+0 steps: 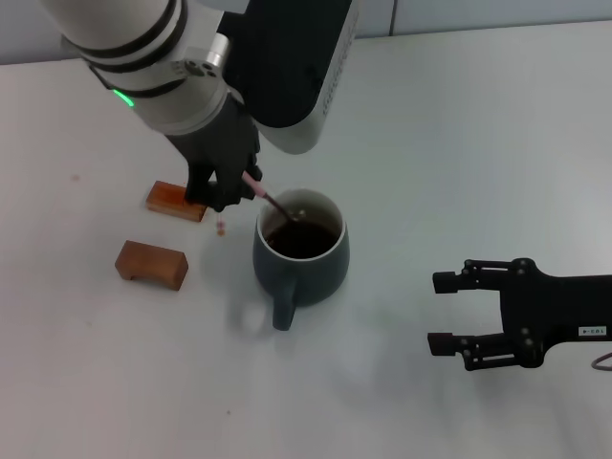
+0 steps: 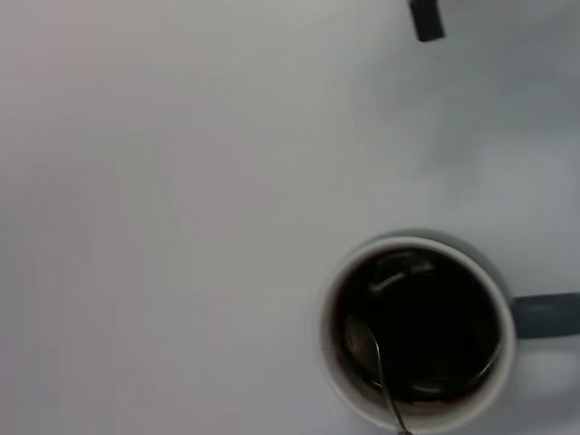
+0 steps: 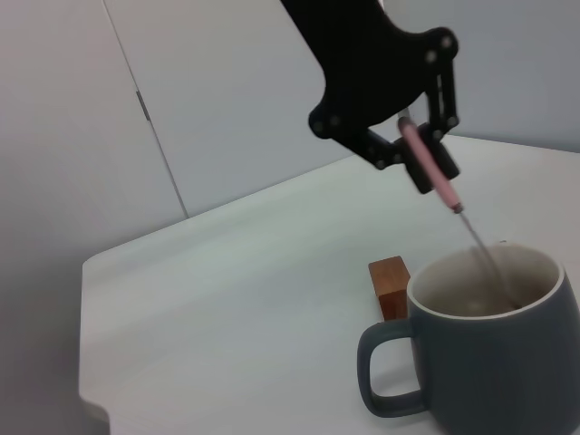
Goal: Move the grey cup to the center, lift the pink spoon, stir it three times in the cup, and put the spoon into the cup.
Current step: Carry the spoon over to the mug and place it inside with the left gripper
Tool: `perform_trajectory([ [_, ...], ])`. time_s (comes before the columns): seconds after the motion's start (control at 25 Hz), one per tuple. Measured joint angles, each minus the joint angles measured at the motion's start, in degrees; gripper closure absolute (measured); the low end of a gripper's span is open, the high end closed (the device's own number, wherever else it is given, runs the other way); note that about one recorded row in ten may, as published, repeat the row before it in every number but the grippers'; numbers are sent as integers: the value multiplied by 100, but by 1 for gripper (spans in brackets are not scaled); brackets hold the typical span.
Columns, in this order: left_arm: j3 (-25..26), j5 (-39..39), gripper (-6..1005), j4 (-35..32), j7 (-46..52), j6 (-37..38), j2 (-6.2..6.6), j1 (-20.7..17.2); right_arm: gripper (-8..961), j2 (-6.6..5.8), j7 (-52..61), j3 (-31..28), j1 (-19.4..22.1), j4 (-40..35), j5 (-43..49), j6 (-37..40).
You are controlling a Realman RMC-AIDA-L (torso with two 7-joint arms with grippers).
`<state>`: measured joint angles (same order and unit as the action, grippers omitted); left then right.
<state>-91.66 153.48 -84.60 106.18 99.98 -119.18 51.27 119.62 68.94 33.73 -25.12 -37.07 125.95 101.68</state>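
Your left end effector (image 1: pixel 232 191) hangs over the white surface (image 1: pixel 459 143) just beyond the left rim of the grey cup (image 1: pixel 300 256), its black fingers clamped on the pale pink handle of the pink spoon (image 1: pixel 271 198). The spoon slants down from that grip toward the right, its metal neck crossing the rim and its bowl sitting in the dark brown liquid; from the left wrist you see the bowl (image 2: pixel 361 341) against the pale inner wall. The cup stands upright near the middle of the surface, handle pointing toward you. Two brown wooden blocks lie left of it, one (image 1: pixel 176 201) partly under the left end effector, the other (image 1: pixel 151 264) nearer you. Your right end effector (image 1: pixel 442 312) rests low at the right, well apart from the cup, fingers spread and holding nothing.
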Motion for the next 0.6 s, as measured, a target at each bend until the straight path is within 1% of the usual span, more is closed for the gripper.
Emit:
perform_trajectory([
  [0.2,-121,-161,871,-45,-23,-64,0,-3,143,0,5,2,-30,77,7,-29],
  [0.44,-213,-215,871,-153,-22,246,0,-38,142,0,6,2,-56,109,34,-56],
  [0.6,-214,-184,871,-200,-9,270,0,-75,142,0,6,13,-64,130,35,-81],
])
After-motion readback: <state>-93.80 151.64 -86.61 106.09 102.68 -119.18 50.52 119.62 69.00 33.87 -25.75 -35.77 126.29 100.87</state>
